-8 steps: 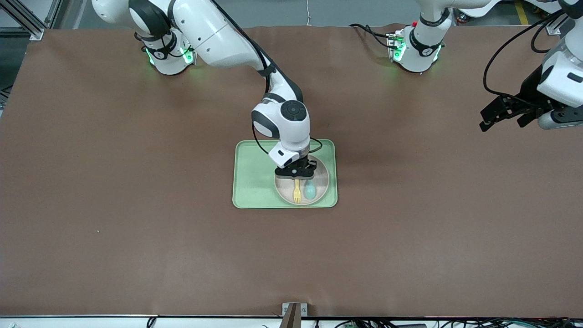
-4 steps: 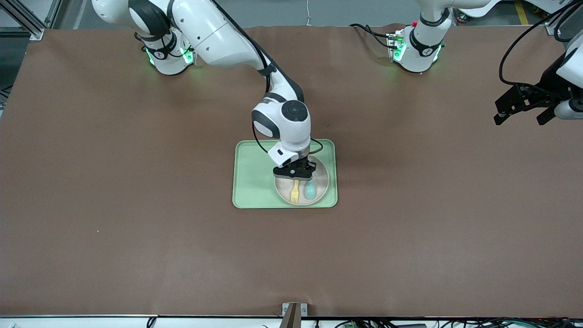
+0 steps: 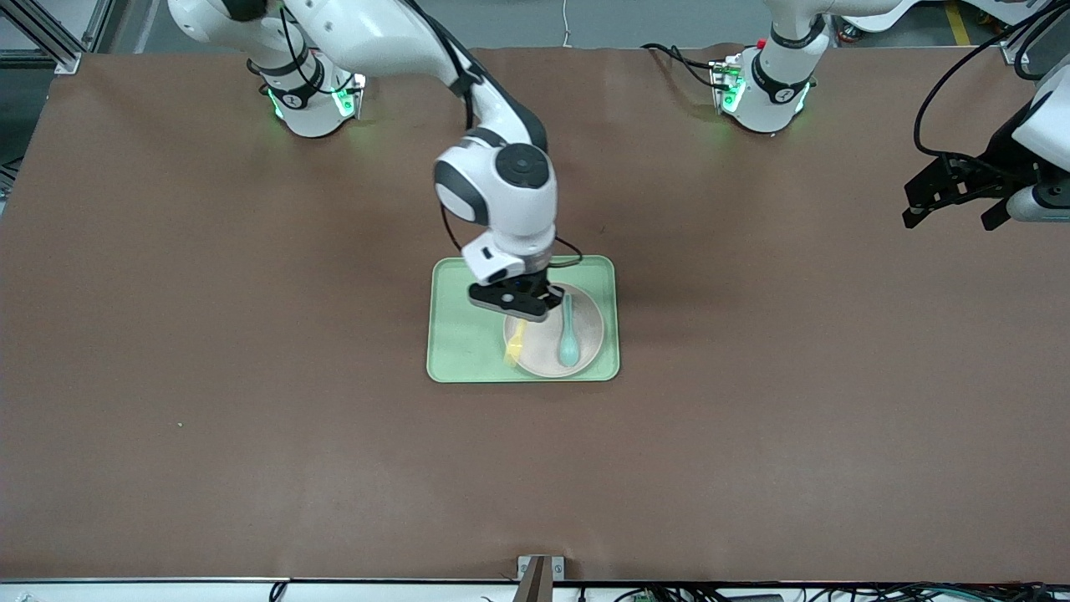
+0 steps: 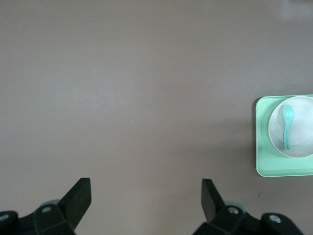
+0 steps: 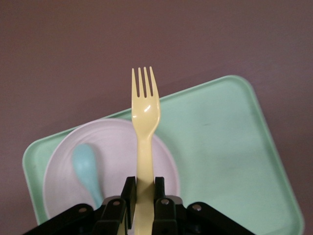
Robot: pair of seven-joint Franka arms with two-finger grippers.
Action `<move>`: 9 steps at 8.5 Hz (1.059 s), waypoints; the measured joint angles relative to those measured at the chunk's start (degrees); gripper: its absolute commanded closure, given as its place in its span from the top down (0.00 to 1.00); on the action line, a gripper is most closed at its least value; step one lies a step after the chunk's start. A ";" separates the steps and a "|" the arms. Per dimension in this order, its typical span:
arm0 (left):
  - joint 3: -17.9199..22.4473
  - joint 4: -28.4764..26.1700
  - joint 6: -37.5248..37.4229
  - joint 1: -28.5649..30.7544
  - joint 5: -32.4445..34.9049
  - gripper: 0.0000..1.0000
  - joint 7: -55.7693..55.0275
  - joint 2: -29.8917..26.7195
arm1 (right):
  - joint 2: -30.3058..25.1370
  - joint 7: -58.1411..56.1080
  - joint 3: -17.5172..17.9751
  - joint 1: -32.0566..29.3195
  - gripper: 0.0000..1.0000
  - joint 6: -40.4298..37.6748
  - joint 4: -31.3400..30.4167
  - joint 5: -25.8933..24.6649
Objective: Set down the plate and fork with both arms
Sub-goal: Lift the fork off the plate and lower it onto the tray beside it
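My right gripper is shut on the handle of the pale yellow fork and holds it up over the plate's rim and the tray. In the right wrist view the fork sticks out from the gripper, tines forward. The beige-pink plate lies on the light green tray with a teal spoon in it; it also shows in the right wrist view and the left wrist view. My left gripper is open and empty, up over the table's left arm end; its own view shows mostly bare table under it, with the tray at the right edge.
The brown table cover spreads wide around the tray. The two arm bases stand along the table edge farthest from the front camera. A small metal bracket sits at the nearest edge.
My right gripper has lifted the fork off the plate and shifted it toward the right arm's end, uncovering the whole spoon. The left gripper rose and drew back toward the table's left arm end.
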 measured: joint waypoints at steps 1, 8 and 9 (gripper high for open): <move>0.00 0.05 -0.14 -0.01 0.00 0.99 0.00 0.01 | -3.28 -2.58 0.00 -2.50 0.00 4.51 -7.02 0.02; 0.01 0.12 -1.39 -0.01 0.00 0.99 -0.12 0.01 | 1.71 -6.73 0.01 -4.65 0.55 19.83 -17.96 0.02; 0.01 0.12 -1.40 -0.01 0.00 0.99 -0.13 0.01 | 2.69 -6.94 0.08 -4.64 1.00 20.65 -17.95 0.02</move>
